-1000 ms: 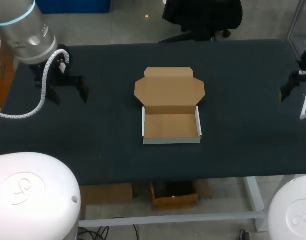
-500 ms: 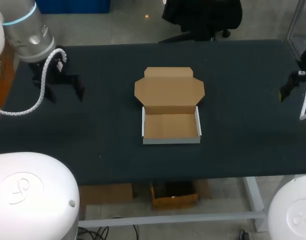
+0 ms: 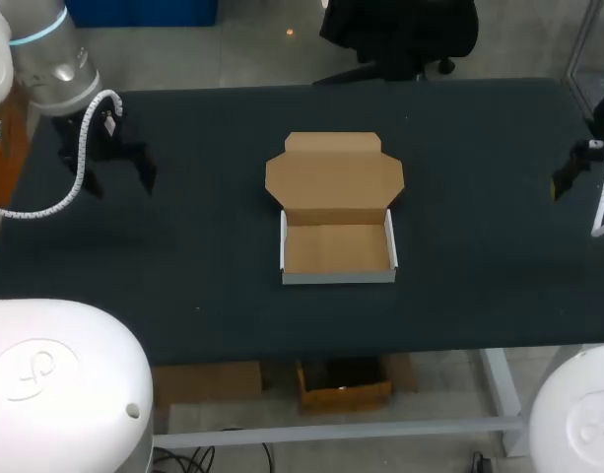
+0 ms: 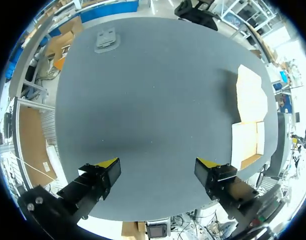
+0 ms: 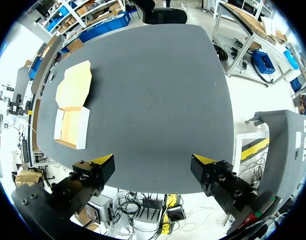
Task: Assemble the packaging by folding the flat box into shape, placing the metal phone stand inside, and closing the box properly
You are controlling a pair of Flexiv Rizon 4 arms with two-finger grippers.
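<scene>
1. Head view: the box (image 3: 338,210) sits in the middle of the bench (image 3: 479,128). Its tray walls are up and its lid lies open on the far side, leaving the inside free for loading.
2. The left gripper (image 3: 119,177) hovers over the bench's left end, spread wide and holding nothing. A grey piece, likely the phone stand (image 4: 105,40), lies well ahead of it.
3. The right gripper (image 5: 153,170) hangs at the right edge, wide open and empty, probably parked clear of the box.

Wide-apart jaws on left arm (image 3: 47,67) and right arm (image 3: 577,166)
</scene>
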